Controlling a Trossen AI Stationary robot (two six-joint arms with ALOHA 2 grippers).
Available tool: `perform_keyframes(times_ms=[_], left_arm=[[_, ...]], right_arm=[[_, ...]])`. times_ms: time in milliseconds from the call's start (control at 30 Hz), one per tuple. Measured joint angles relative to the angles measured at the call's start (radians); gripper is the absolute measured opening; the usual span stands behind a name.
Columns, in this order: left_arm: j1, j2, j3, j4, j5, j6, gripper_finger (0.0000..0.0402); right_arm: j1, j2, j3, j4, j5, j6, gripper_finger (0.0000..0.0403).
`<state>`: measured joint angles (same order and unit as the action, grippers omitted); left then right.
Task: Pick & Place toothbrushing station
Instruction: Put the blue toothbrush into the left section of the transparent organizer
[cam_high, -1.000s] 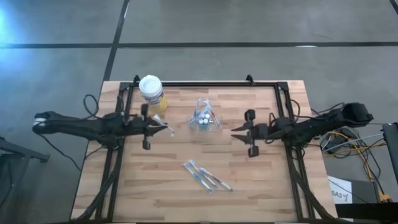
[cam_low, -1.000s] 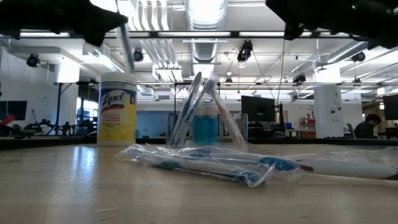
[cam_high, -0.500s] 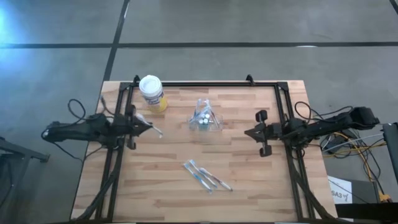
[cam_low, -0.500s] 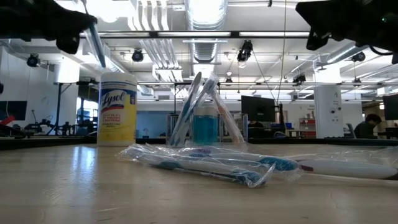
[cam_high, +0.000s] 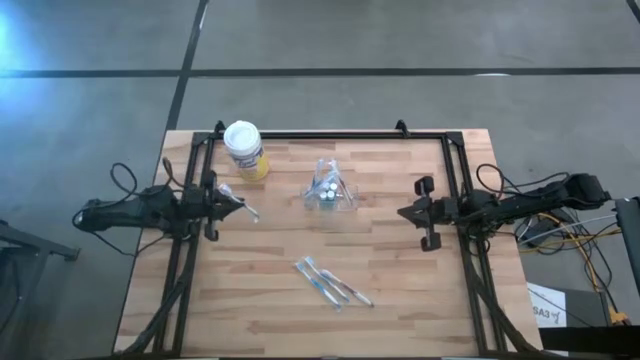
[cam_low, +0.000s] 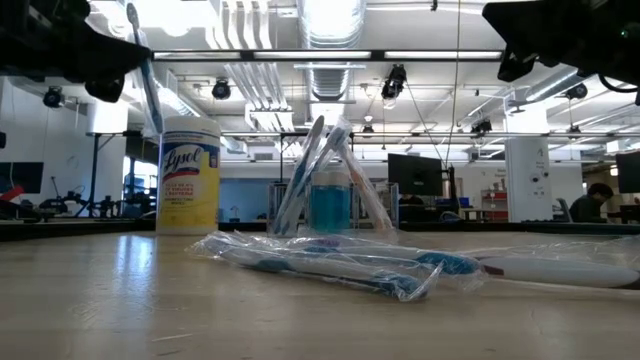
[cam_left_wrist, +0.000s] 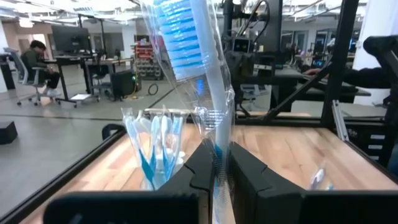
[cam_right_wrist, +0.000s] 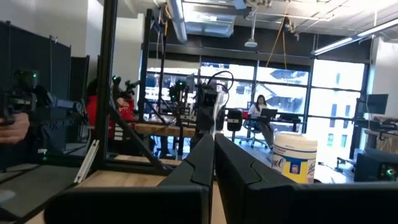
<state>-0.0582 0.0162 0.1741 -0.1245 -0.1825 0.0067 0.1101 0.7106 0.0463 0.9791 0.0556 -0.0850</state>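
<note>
The clear toothbrush holder (cam_high: 329, 192) stands upright near the middle of the wooden counter (cam_high: 400, 290), toward its far edge, with blue and white brushes leaning together inside it and small white-capped pieces at its centre. Beside it, toward the left rear corner, stands a yellow wipes canister (cam_high: 244, 150) with a white lid, a little apart from the holder. Closer to the front edge, a few wrapped toothbrushes (cam_high: 332, 281) lie loose on the wood in crinkled plastic.

The left gripper (cam_high: 238, 206) hovers above the counter's left side, just in front of the canister, its fingers clamped on a single wrapped toothbrush (cam_left_wrist: 198, 68) whose blue bristled head sticks up past them. The right gripper (cam_high: 408, 212) hangs over the right side, well apart from the holder, its fingers pressed together on nothing.

A black frame (cam_high: 330, 134) runs along the counter's back and sides, and cables (cam_high: 565, 245) trail off the right edge.
</note>
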Motion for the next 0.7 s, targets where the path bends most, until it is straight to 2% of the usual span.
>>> perform_keyframes(times_ms=[700], left_arm=[[0.0, 0.0, 0.0, 0.012, 0.001, 0.001, 0.0025]], right_arm=[[0.0, -0.002, 0.0, -0.001, 0.053, -0.004, 0.0008]])
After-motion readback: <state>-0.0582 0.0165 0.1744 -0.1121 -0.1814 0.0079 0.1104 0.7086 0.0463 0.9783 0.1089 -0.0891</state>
